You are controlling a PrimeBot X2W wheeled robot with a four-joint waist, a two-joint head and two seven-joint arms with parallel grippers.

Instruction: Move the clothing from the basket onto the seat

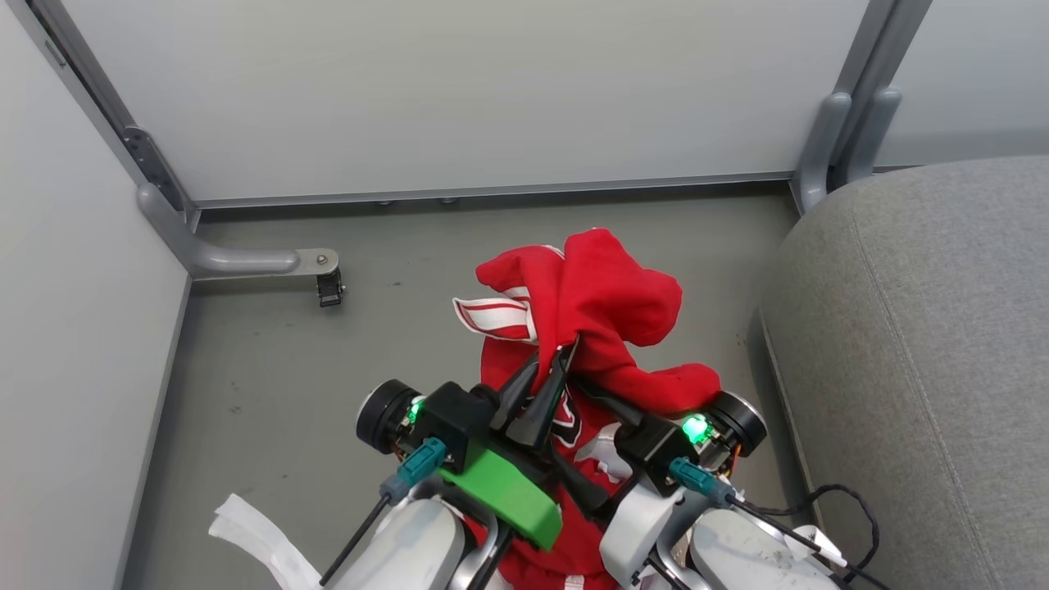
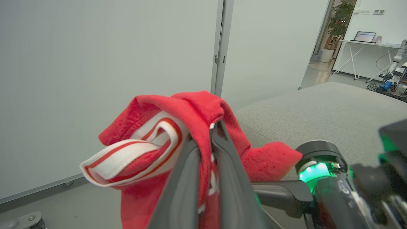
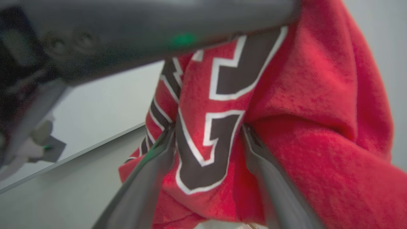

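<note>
Nearest to me, my two wrists sit close together, green lights glowing on both. My left gripper [image 1: 551, 360] is pinched tight on the jersey [image 1: 606, 295], the two fingers pressed together with a fold of red cloth caught between them up by the tips. The cloth bunches over those tips and spills off either side. A loop of red-and-white striped trim [image 2: 133, 156] sticks out to the left, and a red flap drops to the right over my other wrist.

My right gripper [image 3: 208, 130] comes in from the right, just beneath the left one, and its fingers stand wide apart. Between them hangs the front of the jersey, black lettering edged in white [image 3: 203, 149]. The cloth lies against both fingers and drapes over the right one, but they are not closed on it.

So the jersey hangs off my left gripper, lifted above the grey floor [image 1: 328, 360]. To its right, with a strip of floor between, is the seat [image 1: 926, 328], its rounded grey edge facing the cloth. No part of the jersey touches it.

Low on the near left, a white strip sticks out from my left forearm. Further off on the left, a castor [image 1: 329, 288] rests on the floor under a grey metal foot. At the far end, pale wall panels [image 1: 459, 98] close off the space.
</note>
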